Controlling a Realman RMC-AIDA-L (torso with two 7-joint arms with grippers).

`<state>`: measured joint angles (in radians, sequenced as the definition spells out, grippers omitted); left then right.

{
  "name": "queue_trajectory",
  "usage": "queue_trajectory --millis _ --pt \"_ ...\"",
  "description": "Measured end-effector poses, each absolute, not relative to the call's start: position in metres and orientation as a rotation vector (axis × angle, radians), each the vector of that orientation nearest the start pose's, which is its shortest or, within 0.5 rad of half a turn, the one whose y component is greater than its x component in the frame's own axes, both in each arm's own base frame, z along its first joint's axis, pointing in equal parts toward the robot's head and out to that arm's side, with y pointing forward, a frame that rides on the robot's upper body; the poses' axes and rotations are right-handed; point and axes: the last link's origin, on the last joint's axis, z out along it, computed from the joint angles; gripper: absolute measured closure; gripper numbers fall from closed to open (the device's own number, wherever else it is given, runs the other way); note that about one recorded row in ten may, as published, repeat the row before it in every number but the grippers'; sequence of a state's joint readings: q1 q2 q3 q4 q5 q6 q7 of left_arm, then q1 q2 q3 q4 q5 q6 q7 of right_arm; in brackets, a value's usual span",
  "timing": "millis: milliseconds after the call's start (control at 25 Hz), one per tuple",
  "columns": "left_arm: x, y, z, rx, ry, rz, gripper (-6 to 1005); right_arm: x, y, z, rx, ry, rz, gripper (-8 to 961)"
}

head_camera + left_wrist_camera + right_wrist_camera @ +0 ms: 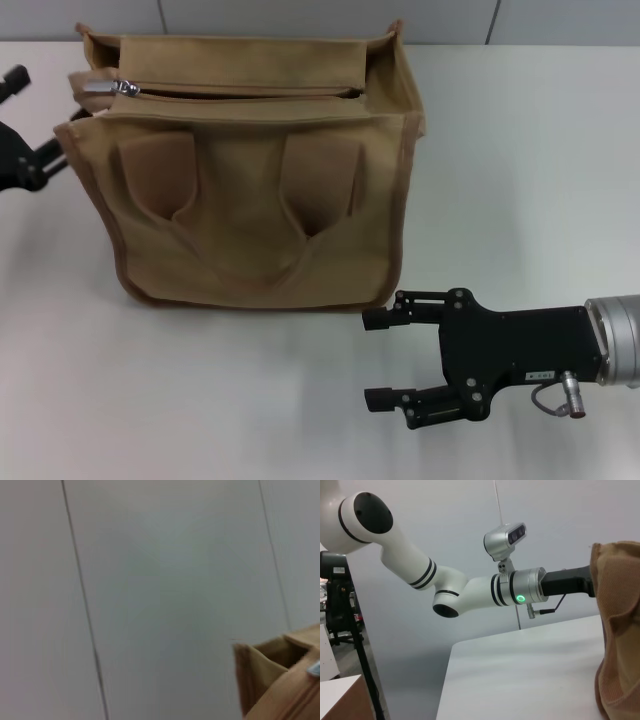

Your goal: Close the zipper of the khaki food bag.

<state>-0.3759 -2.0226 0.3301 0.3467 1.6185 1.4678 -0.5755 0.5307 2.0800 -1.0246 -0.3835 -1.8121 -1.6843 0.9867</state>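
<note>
Khaki food bag, frame centre; zipper unclosed, pull upper left. Right gripper, lower right, fingers apart. Left gripper, left edge, fingers indiscernible.

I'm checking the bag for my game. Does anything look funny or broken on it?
Nothing looks broken. The khaki food bag stands upright; its zipper is simply open, with the pull tab at the robot's left end.
</note>
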Motion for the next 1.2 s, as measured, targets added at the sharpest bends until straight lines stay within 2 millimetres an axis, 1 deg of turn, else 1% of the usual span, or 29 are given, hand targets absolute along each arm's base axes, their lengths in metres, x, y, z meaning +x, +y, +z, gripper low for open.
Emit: queue_trajectory --millis 120,160,320,360,480,560,640,880,1000,1040,1200 --pt "-0.339 0.302 0.058 -1.93 -0.207 -0.763 233 0.242 0.267 -0.063 -3.044 0.237 0.927 157" --pt "-0.336 0.299 0.057 -1.927 -0.178 -0.777 236 0.242 0.267 -0.063 -3.045 0.236 0.927 157" --pt "-0.334 0.298 0.054 -1.939 -0.153 -0.775 245 0.242 0.267 -0.063 -3.045 0.234 0.927 157" --pt "-0.331 0.3 0.047 -1.952 -0.132 -0.758 248 0.242 0.267 -0.063 -3.045 0.232 0.928 156" --pt "-0.33 0.301 0.044 -1.958 -0.117 -0.745 255 0.241 0.267 -0.063 -3.045 0.231 0.927 156" --pt "-0.327 0.303 0.037 -1.976 -0.088 -0.716 260 0.241 0.268 -0.063 -3.046 0.229 0.927 156" --pt "-0.325 0.305 0.034 -1.981 -0.081 -0.714 265 0.241 0.268 -0.063 -3.046 0.227 0.927 156" --pt "-0.325 0.305 0.036 -1.971 -0.092 -0.725 279 0.24 0.269 -0.063 -3.044 0.223 0.932 156" --pt "-0.326 0.303 0.038 -1.967 -0.092 -0.728 287 0.237 0.27 -0.06 -3.035 0.218 0.965 156" --pt "-0.327 0.298 0.041 -1.958 -0.076 -0.738 289 0.235 0.27 -0.059 -3.03 0.214 0.985 156" --pt "-0.324 0.291 0.042 -1.949 -0.053 -0.779 299 0.228 0.271 -0.056 -3.022 0.195 1.044 156"
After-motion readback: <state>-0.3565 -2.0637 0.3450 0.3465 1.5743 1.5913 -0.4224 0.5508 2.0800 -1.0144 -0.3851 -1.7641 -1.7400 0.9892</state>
